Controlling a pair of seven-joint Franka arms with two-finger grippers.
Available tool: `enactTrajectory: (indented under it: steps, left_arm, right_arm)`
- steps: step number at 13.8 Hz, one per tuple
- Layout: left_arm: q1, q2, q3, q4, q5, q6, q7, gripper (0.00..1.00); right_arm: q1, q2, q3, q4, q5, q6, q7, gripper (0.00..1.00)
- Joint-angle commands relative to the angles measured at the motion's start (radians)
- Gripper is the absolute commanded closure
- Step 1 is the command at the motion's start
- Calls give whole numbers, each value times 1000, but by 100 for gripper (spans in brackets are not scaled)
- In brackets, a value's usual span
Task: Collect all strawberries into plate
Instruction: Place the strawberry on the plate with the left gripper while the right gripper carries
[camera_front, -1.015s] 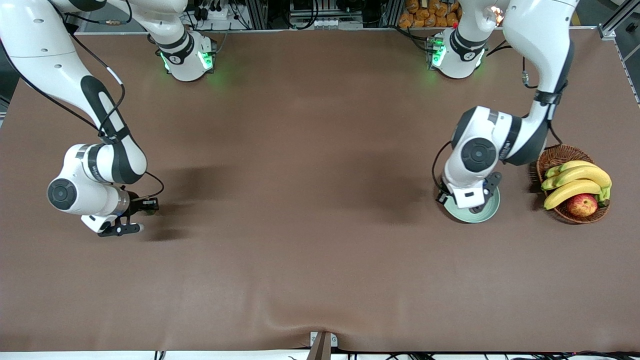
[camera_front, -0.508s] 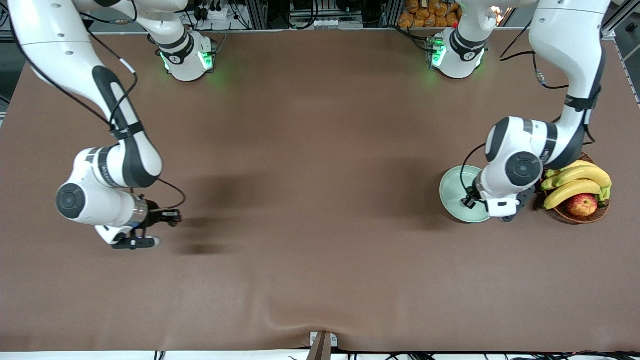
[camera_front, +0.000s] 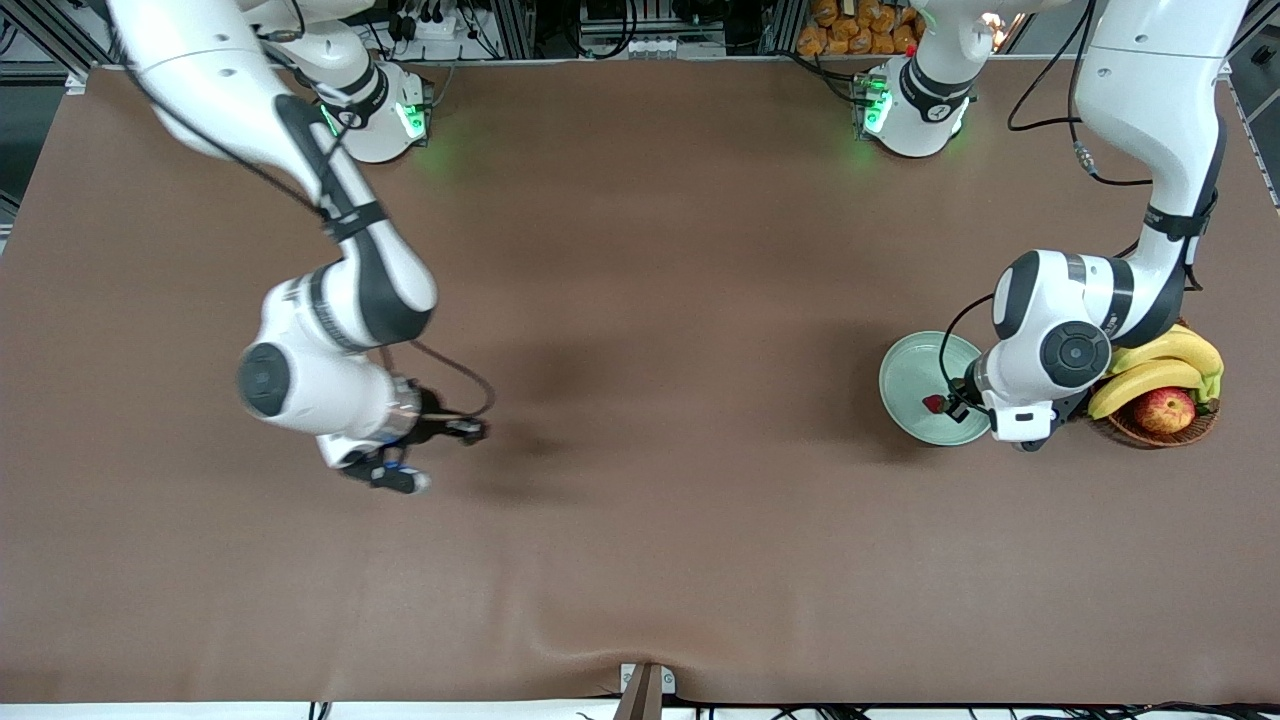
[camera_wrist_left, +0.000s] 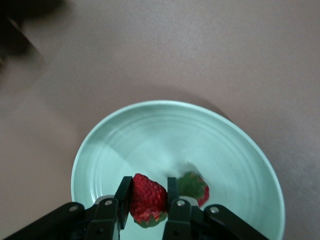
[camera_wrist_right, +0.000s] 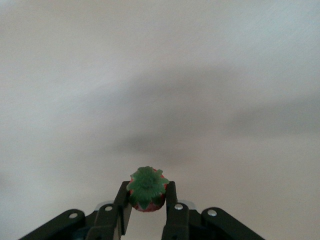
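Left gripper hangs over the plate, fingers clamped on a strawberry. A second strawberry already lies in the plate, just beside the held one, at about two o'clock from it in the left wrist view. The plate sits at the left arm's end of the table, next to the wicker basket holding bananas and an apple.

Change over the last second: the left arm has swung off the plate's centre toward the basket, uncovering most of the plate. The right arm has travelled from its own end of the table toward the middle, heading three o'clock in the front view.

Right gripper is pinched shut on the third strawberry, leafy top facing the wrist camera, over bare table well apart from the plate.

Reading: one berry delivered, one likely about to drop, the last in transit.
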Motion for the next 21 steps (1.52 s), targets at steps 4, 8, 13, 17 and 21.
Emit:
enactTrajectory:
  steps: [4, 8, 13, 17, 21]
  left_arm:
    - [19, 3, -11, 0, 19, 18, 34, 14]
    - [12, -33, -14, 3, 13, 1, 31, 0]
    - [12, -74, -103, 26, 7, -45, 17, 0]
    - [4, -67, -149, 34, -79, -45, -79, 0]
    - [-2, -58, -178, 46, -81, -45, -130, 0]
  right_arm:
    - [241, 107, -13, 87, 70, 250, 360, 100]
    - [430, 283, -16, 220, 64, 467, 618, 100]
    - [545, 363, -22, 296, 55, 543, 703, 100]
    - [584, 380, -22, 293, 55, 550, 706, 74]
    - [610, 380, -37, 290, 40, 590, 702, 0]
